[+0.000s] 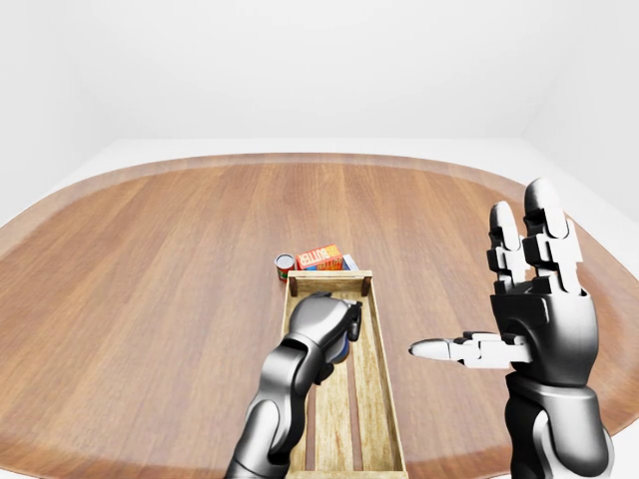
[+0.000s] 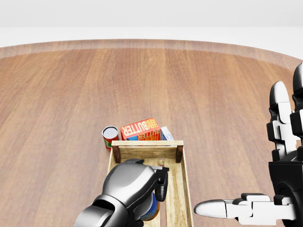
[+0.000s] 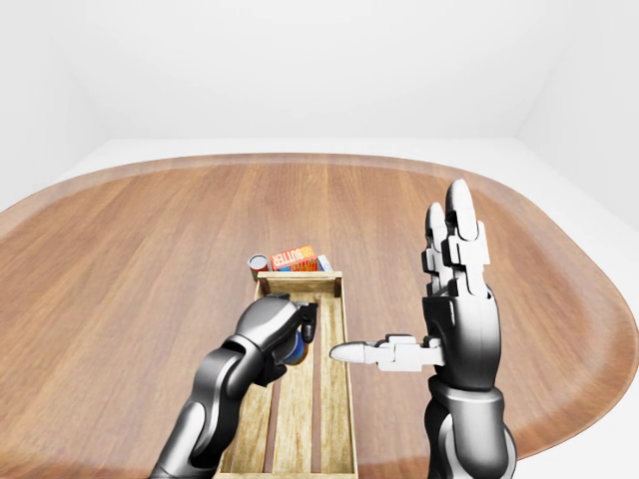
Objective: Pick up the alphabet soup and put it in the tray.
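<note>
The alphabet soup (image 2: 152,211) is a blue-labelled can. My left hand (image 2: 147,191) is shut round it, and the dark hand hides most of it. Hand and can sit inside the top half of the wooden slatted tray (image 2: 147,152), between its side walls, in the head view. Whether the can touches the slats cannot be told. My right hand (image 2: 263,182) stands open to the right of the tray, fingers upright and thumb pointing left, holding nothing.
Just above the tray's top wall stand a small red can (image 2: 110,137), an orange butter box (image 2: 140,128) and a pale carton (image 2: 166,134). The round wooden table (image 1: 150,259) spreads on all sides, with a white floor beyond its edge.
</note>
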